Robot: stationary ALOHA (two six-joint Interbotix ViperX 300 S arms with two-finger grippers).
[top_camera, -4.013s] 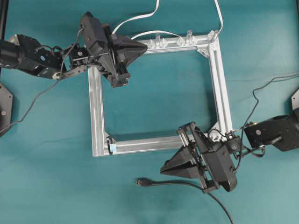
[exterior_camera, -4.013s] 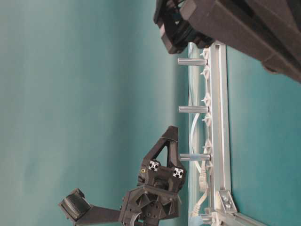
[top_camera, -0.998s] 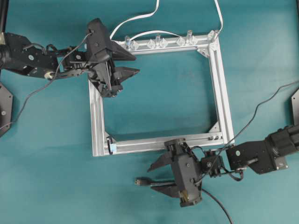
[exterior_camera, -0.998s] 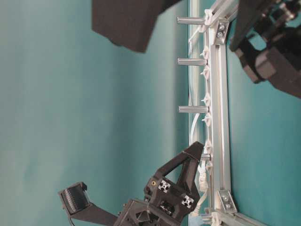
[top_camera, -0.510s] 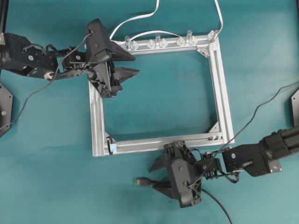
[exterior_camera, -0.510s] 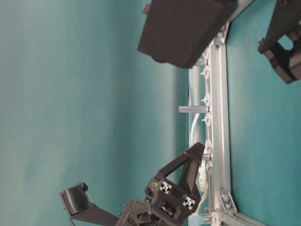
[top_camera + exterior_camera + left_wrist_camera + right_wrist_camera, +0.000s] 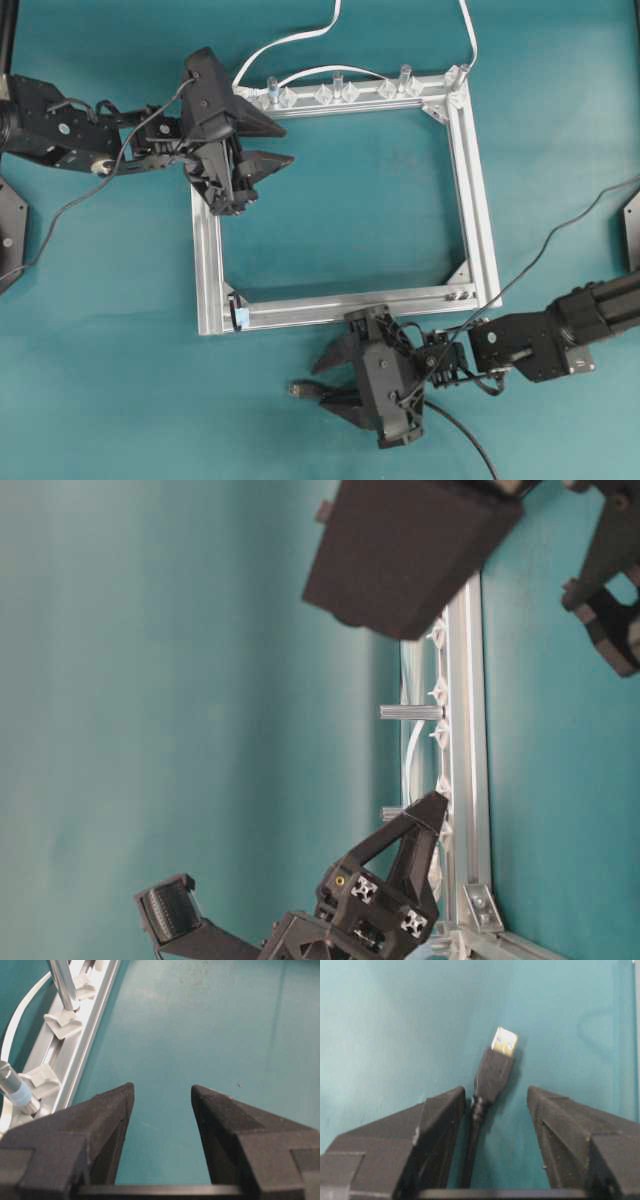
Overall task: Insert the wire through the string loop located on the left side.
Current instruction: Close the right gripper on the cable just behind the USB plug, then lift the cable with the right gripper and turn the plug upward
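The wire [image 7: 455,432] lies flat on the teal worktop [image 7: 340,210], just outside the near rail of the silver frame [image 7: 478,200], its plug [image 7: 300,389] pointing toward the left of the overhead view. The right pincer [image 7: 328,376] is low over that plug end with its jaws spread apart; in the right wrist view the plug [image 7: 495,1067] and the first stretch of cable lie between the two fingers [image 7: 440,1125], close beside the left-hand one, and nothing is gripped. The string loop [image 7: 237,313], with its light-blue tab, sits at the near left corner of the frame, near the plug but apart from it. The left pincer [image 7: 272,146] hovers over the far left corner of the frame, jaws partly open and holding nothing; its wrist view shows bare worktop between the fingers [image 7: 112,1110] and clear clips [image 7: 62,1022] along the rail at left.
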